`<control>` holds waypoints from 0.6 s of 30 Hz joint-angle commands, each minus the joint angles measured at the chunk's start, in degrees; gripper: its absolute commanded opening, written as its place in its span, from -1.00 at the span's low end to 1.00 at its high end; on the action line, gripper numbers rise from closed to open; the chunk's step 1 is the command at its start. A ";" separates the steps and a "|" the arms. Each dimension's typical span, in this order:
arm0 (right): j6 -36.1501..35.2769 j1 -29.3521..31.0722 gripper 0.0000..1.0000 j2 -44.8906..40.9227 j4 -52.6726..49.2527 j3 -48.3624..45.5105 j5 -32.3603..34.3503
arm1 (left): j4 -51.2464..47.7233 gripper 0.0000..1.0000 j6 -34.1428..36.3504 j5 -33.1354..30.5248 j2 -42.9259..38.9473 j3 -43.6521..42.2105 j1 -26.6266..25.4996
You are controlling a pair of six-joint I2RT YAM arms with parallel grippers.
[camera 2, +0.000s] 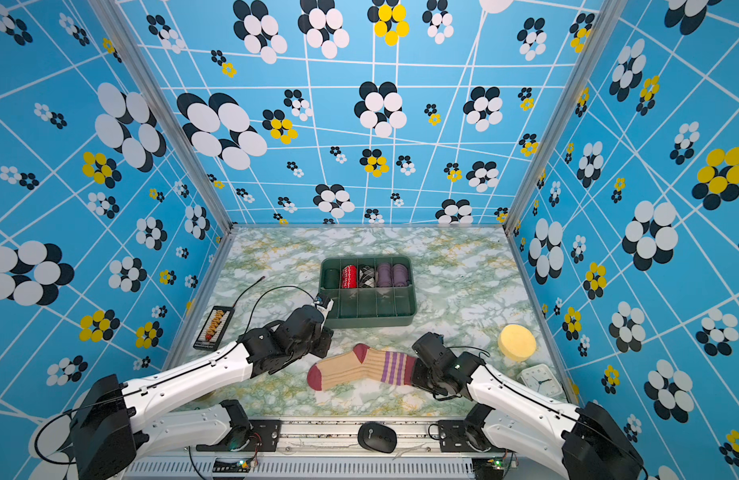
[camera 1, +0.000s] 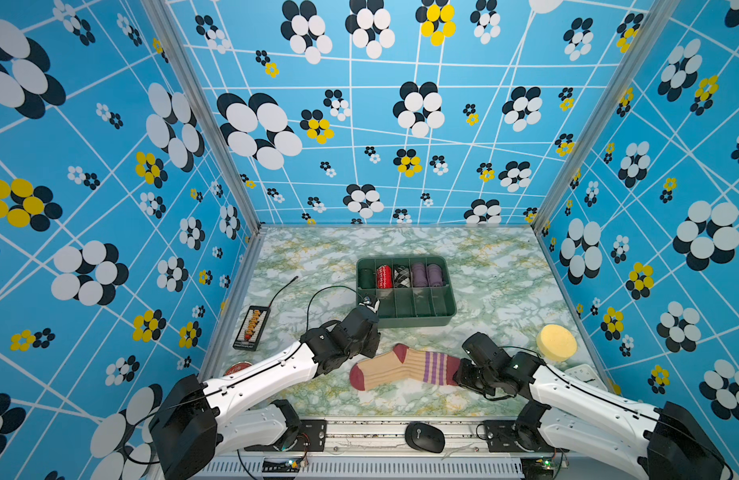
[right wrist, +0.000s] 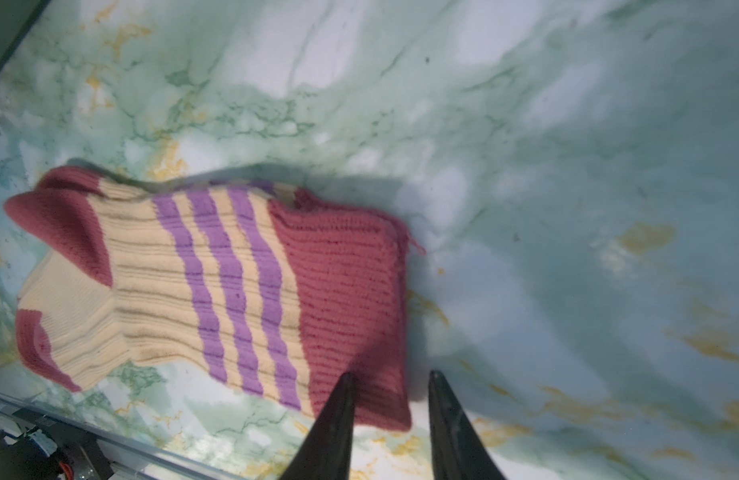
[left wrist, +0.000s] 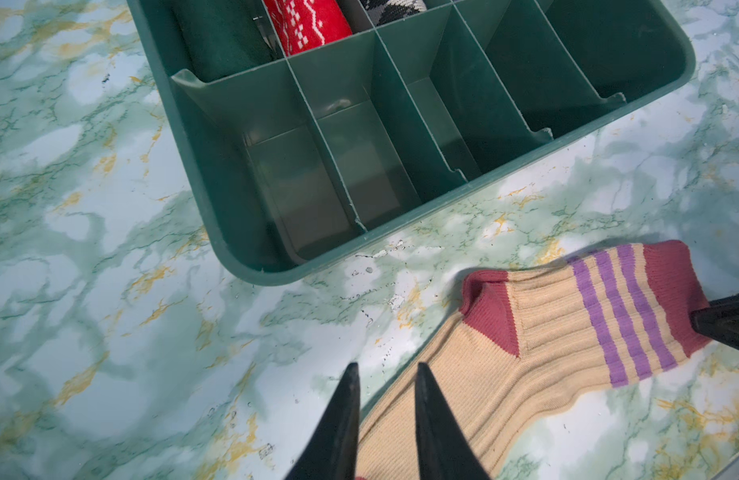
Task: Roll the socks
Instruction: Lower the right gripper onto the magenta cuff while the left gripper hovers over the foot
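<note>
**Socks flat on table, a gripper at each end**

The socks point(camera 1: 405, 368) are seen lying flat and unrolled on the marbled table point(camera 1: 505, 282), near its front edge and in front of the green tray point(camera 1: 413, 321). In both top views the maroon toe is turned to the left and the striped cuff to the right. One sock seems to be laid on the other, with a second edge showing along the cuff in the right wrist view.

The left gripper point(left wrist: 386, 368) is held over the foot part, at the edge facing the tray. Its jaws are parted a little; one finger is seen over the bare table, the other over the tan rib, and nothing is held.

The right gripper point(right wrist: 391, 374) is placed at the cuff. Its jaws are partly open around the cuff's end edge, one finger over the maroon knit and the other over the table. The cuff is not seen pinched.

Rolled socks are kept in the tray's back row, among them a red roll point(camera 1: 383, 277) and purple rolls point(camera 1: 426, 274). A yellow sponge point(camera 1: 556, 341) is seen well to the right.
</note>
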 commanded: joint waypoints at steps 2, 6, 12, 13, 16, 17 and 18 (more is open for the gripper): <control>1.37 0.86 -0.34 0.33 -1.47 -1.16 -0.89 | 0.63 -0.48 0.24 0.98 0.92 -0.87 0.62; 2.09 1.14 -0.36 0.40 -1.84 -1.80 -1.15 | 1.31 -0.48 0.20 1.25 1.10 -1.43 0.65; 2.79 1.32 -0.39 1.75 -0.63 -2.41 -1.15 | 1.91 -0.49 0.33 2.00 1.41 -2.09 1.08; 2.88 1.32 -0.39 2.01 -0.43 -2.48 -1.15 | 1.84 -0.49 0.42 2.11 1.50 -2.06 1.18; 3.04 1.32 -0.43 2.59 -0.15 -2.86 -0.82 | 2.00 -0.49 0.48 2.30 1.40 -2.24 1.46; 3.20 1.27 -0.46 2.78 0.05 -3.03 -0.80 | 2.02 -0.50 0.56 2.38 1.42 -2.35 1.53; 3.33 1.36 -0.49 2.95 0.17 -3.21 -0.74 | 2.15 -0.49 0.58 2.53 1.42 -2.49 1.71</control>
